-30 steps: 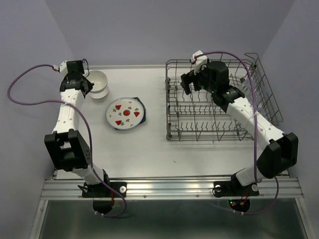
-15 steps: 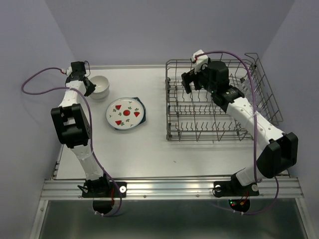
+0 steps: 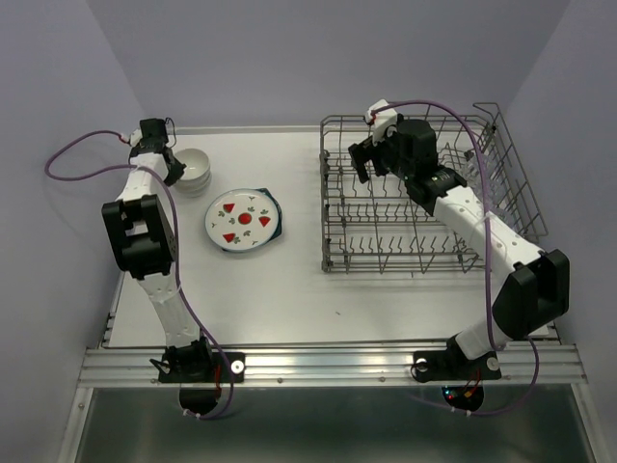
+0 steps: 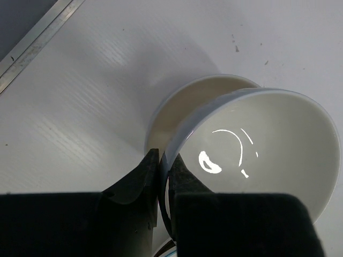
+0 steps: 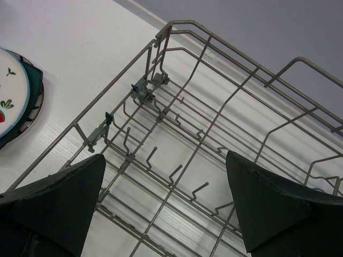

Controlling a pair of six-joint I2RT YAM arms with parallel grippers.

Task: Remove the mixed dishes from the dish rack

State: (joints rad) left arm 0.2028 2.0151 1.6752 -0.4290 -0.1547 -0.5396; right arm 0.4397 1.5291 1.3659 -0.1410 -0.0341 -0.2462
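Two small white bowls, nested. One strawberry plate. One dark teal plate, beneath it. One wire dish rack. Two arms, each with one hand: left hand, right hand.

A wide strip of bare table runs between the stacked plates and the rack, and the near half lies open too. The rack's wire walls and rows of upright tines bar a sideways reach. Its top is open, and the right gripper hangs there, jaws spread. At the far left, the bowls sit near the plates with a narrow gap between. The left gripper is pinched on the rim of the upper bowl.
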